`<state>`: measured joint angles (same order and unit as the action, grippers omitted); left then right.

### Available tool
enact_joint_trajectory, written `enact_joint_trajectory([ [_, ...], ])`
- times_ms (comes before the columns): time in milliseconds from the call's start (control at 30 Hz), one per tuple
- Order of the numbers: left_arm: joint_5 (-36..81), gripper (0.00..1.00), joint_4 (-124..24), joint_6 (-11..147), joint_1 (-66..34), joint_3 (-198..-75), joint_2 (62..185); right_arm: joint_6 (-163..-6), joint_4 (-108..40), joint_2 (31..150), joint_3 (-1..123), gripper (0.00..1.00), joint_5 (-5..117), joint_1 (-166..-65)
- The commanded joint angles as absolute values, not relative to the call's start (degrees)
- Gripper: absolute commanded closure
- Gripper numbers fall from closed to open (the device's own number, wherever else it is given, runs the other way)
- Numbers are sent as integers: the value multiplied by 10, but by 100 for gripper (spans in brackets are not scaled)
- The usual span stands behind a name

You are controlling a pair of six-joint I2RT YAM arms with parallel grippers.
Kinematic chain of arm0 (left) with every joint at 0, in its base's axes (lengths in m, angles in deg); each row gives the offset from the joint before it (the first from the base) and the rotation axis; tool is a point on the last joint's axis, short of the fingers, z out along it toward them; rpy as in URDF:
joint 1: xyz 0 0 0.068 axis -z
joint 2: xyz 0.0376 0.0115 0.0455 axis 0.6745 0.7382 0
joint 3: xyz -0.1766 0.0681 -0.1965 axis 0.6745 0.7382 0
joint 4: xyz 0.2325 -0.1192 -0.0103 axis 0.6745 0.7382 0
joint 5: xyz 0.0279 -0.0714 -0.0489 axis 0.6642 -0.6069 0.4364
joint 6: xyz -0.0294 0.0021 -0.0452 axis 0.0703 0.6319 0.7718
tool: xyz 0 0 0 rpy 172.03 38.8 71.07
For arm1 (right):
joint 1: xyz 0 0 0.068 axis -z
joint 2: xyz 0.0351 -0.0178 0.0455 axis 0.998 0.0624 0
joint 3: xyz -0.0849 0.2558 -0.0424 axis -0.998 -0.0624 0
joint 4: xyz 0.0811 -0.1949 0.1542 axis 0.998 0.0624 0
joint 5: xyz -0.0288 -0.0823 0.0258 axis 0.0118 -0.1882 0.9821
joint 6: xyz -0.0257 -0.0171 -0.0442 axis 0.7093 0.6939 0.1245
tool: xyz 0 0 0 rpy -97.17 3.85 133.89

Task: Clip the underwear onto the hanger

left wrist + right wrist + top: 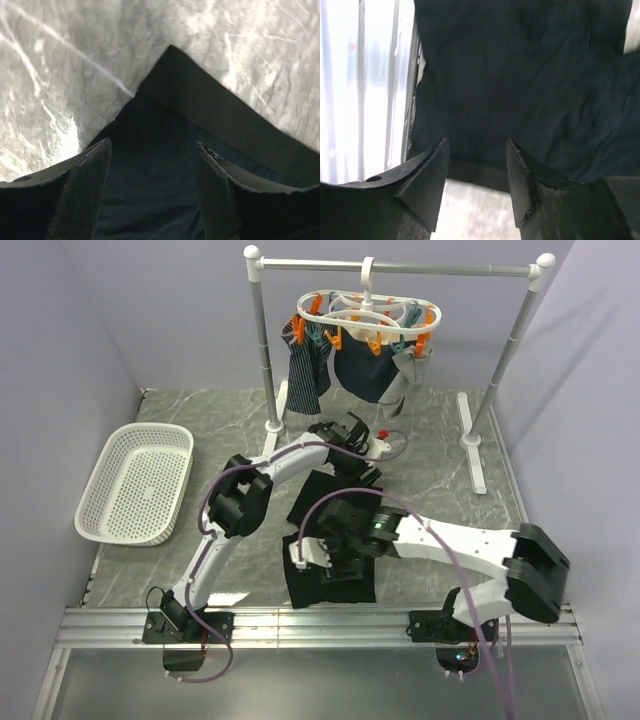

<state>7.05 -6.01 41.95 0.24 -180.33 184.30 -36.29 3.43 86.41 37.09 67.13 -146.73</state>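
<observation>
The black underwear (330, 585) lies flat on the marble table in front of the arms. My left gripper (362, 472) is open just above its far edge. In the left wrist view the open gripper (152, 150) straddles the cloth (150, 190) beside the waistband corner (200, 95). My right gripper (303, 552) is open over the cloth's near part. In the right wrist view the gripper (477, 145) hangs open over the cloth's hem (520, 75), holding nothing. The white hanger (368, 318) with orange and teal pegs hangs from the rail at the back.
A silver rail stand (400, 264) with white ball ends carries the hanger. A dark striped garment (303, 365), a dark piece (362, 375) and a grey sock (405, 375) hang from pegs. A white basket (135, 480) sits at the left. The metal front rail (320, 625) runs along the near edge.
</observation>
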Motion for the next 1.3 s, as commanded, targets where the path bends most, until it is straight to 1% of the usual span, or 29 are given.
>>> enact_joint_trajectory([
  [0,51,30,-32,355,14,-1833,1827,-373,-14,914,421,43,650,-1486],
  [67,47,29,-35,346,15,-1810,1827,-375,-20,949,427,43,649,-1488],
  [167,52,30,-35,335,14,-1792,1831,-368,-24,972,424,43,644,-1488],
  [267,68,37,-49,330,14,-1773,1829,-345,-18,984,405,52,633,-1488],
  [300,75,44,-54,332,14,-1771,1831,-329,-11,986,399,59,629,-1486],
  [367,97,53,-62,336,8,-1770,1834,-320,-7,978,378,64,617,-1481],
  [400,104,59,-66,342,6,-1770,1832,-314,-1,974,373,68,615,-1478],
  [433,108,71,-70,344,2,-1769,1832,-305,4,970,364,70,614,-1467],
  [500,126,81,-71,347,-8,-1768,1827,-291,34,960,359,74,614,-1451],
  [600,139,87,-57,340,-22,-1753,1814,-264,72,940,344,76,615,-1412],
  [800,155,95,-51,335,-40,-1668,1772,-215,120,918,335,76,603,-1291],
  [967,145,96,-37,365,-49,-1605,1753,-189,120,934,355,76,580,-1214],
  [1033,136,96,-40,379,-52,-1593,1744,-196,134,934,390,75,610,-1189],
  [1100,133,96,-46,389,-56,-1595,1741,-227,161,900,433,72,653,-1189],
  [1133,133,96,-37,392,-56,-1616,1745,-247,160,865,444,70,704,-1195],
  [1167,129,96,-30,394,-57,-1631,1752,-268,145,848,451,66,719,-1209],
  [1200,127,96,-25,398,-58,-1644,1765,-315,132,834,457,64,725,-1247],
  [1267,125,97,-18,403,-59,-1673,1781,-355,95,814,452,62,728,-1296],
])
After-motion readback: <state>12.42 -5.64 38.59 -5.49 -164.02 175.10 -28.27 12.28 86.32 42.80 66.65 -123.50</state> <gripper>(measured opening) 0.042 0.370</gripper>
